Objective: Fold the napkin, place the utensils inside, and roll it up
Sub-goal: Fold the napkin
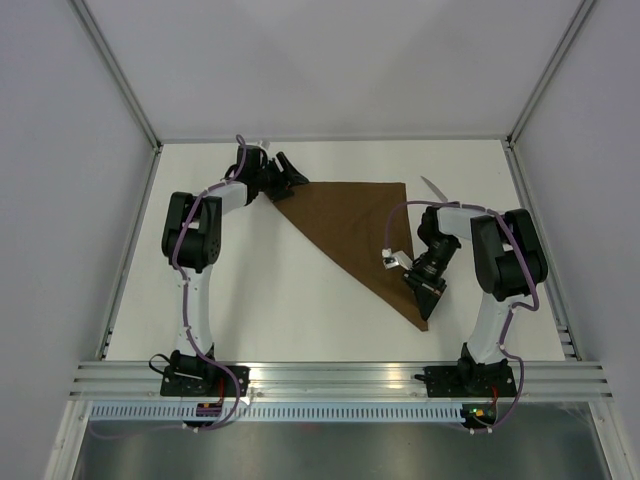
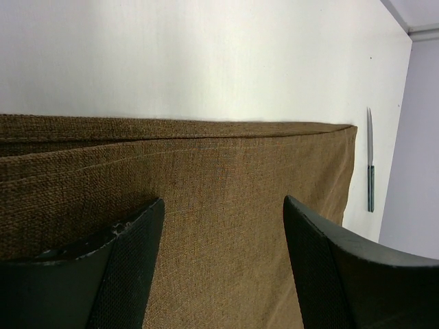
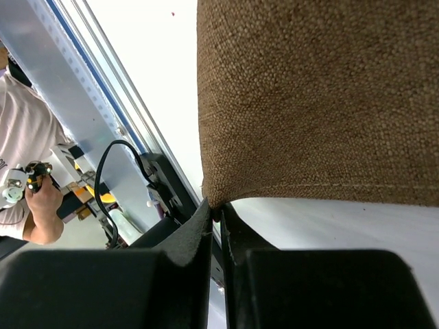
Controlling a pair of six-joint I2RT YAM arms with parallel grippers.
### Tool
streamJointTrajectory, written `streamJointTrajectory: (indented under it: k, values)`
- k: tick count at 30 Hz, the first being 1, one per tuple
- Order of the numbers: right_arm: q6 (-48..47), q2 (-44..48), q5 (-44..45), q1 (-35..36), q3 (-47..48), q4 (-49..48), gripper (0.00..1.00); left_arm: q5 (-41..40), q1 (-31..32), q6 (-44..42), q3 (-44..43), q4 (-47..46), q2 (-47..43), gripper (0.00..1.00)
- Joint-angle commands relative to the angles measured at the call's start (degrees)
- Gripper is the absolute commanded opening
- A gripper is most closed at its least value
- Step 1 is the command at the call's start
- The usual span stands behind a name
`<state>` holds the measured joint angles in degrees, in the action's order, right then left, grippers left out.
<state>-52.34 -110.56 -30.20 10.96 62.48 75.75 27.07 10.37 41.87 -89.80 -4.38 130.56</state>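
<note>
Right gripper (image 3: 216,214) first: my two fingers there are pressed nearly together with the napkin (image 1: 360,225) caught between them by its pointed corner, the one nearest the table's (image 1: 250,290) near edge. Left gripper (image 2: 223,205) is spread wide and holds nothing, one finger to each side above the cloth at the corner toward the table's far left.

The napkin lies flat on the table as a triangle, doubled over in two layers. One straight edge runs along toward the table's far edge, another runs down the table's right side, and the long slanted side crosses the table's middle. It is dark brown and matte, a coarse weave, with a faint line of stitching near the edge in my right wrist view.

I judge it light and limp, with no stiffness of its own, so whatever part I lift will drape and drag the rest. The rough weave should give my pads good bite, and slipping worries me less than the two layers sliding apart. Corners and hems are the places to hold, pinching both layers together.

One utensil (image 1: 433,187) shows, a slim knife with a pale blade and a black handle. It lies on the table toward the far right, just beyond the napkin's corner and not touching it. Thin, hard and low to the table, it will likely be awkward to pick up, and I would take it across the handle.
</note>
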Motion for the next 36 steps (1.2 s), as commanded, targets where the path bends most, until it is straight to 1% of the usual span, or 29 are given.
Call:
streamJointTrajectory:
  k: [1, 4, 5, 7, 8, 11, 15, 19, 21, 23, 25, 26, 27, 32, 36]
  values:
    - [-1.5, 2.4, 0.7, 0.9, -0.6, 0.3, 0.13, -0.5, 0.2, 2.1, -2.3, 1.7, 0.9, 0.75]
    - [-1.5, 2.7, 0.8, 1.3, -0.8, 0.1, 0.16, -0.5, 0.1, 2.0, -2.4, 1.8, 1.1, 0.75]
    - [-1.5, 2.9, 0.8, 1.3, -0.7, -0.1, 0.22, -0.5, 0.1, 1.9, -2.4, 1.9, 1.3, 0.75]
    - [-1.1, 3.8, 0.8, 1.3, -0.3, -0.1, 0.26, -0.5, 0.1, 1.8, -2.5, 2.0, 1.3, 0.75]
    - [-1.1, 4.0, 0.8, 1.3, 0.0, 0.2, 0.33, -0.4, 0.1, 1.8, -2.6, 2.1, 1.4, 0.75]
    - [-1.5, 5.4, 0.8, 1.3, 1.2, 1.3, 0.41, -0.4, 0.0, 1.6, -2.7, 2.4, 1.4, 0.75]
    - [-1.1, 7.3, 1.6, 1.3, 3.3, 2.1, 0.43, 0.1, 0.1, 1.2, -3.0, 2.5, 1.2, 0.75]
    - [2.1, 9.5, 3.9, 1.0, 6.0, 0.2, 0.43, 1.1, 0.0, 0.5, -3.6, 2.7, 0.6, 0.75]
    - [6.4, 10.1, 5.4, -0.5, 9.7, -2.3, 0.43, 2.6, 0.1, -0.1, -4.2, 2.5, 0.3, 0.75]
    - [9.8, 9.8, 6.7, -2.8, 14.2, -4.8, 0.42, 4.3, 0.0, -0.6, -4.2, 1.7, -0.8, 0.78]
    - [11.8, 9.5, 8.0, -4.2, 16.4, -7.5, 0.42, 5.4, 0.1, -0.9, -4.5, 0.4, -1.9, 0.79]
    - [13.2, 9.6, 8.8, -5.5, 17.0, -11.6, 0.42, 5.8, 0.0, -1.3, -4.6, 0.1, -2.8, 0.79]
    - [14.9, 9.4, 10.3, -5.9, 17.8, -13.7, 0.42, 6.3, 0.1, -1.8, -4.9, -0.9, -3.4, 0.81]
    - [19.1, 6.2, 16.0, -8.3, 18.7, -28.4, 0.49, 8.2, 0.0, -2.5, -6.5, -1.5, -5.9, 0.84]
    - [21.1, -0.4, 16.2, -10.0, 23.2, -33.3, 0.57, 8.5, 0.2, -3.0, -4.7, -2.1, -10.7, 0.85]
